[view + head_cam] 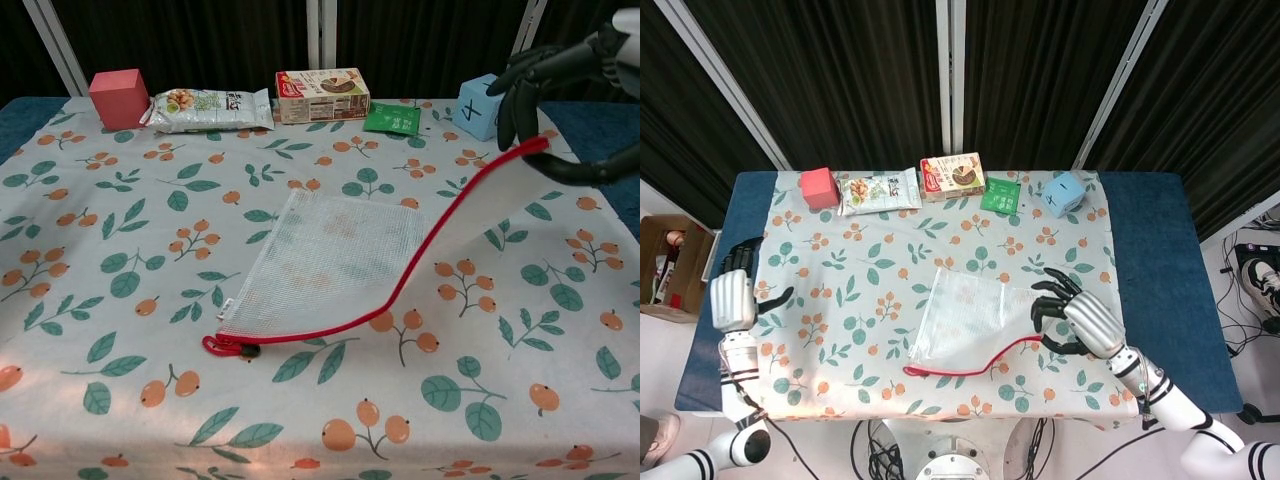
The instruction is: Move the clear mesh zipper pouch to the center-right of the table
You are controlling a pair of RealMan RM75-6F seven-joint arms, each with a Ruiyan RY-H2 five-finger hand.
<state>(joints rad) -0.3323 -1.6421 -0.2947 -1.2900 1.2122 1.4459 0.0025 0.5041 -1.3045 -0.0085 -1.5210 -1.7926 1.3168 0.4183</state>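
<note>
So the right hand (1072, 318) is pinching the red zipper edge of the clear mesh zipper pouch (965, 325) at its right corner, fingers curled round the strip, and that end is lifted off the cloth. My guess is it's held by the zipper because that's the stiffest part, so the pouch can be dragged or laid down without crumpling. The rest of the pouch lies flat on the white fruit-and-leaf patterned tablecloth (840, 260), sitting around 5 o'clock from table centre, with its near-left corner and red pull tab (222, 346) down on the cloth at about 7 o'clock. Looks to me like it's basically at the center-right spot already, just needs letting go.

The left hand (732, 300) is way out at 9 o'clock just inside the table's left edge, holding nothing, fingers loosely apart.

Along the 12 o'clock edge: red cube (819, 186), a silver snack packet (878, 191), a brown-and-red biscuit box (951, 175), a green sachet (1001, 195) and a light blue cube (1064, 192).

The chest view really shows the zipper arcing upward to the hand; from the head view it looks nearly flat. Only the head view shows the left hand though.
</note>
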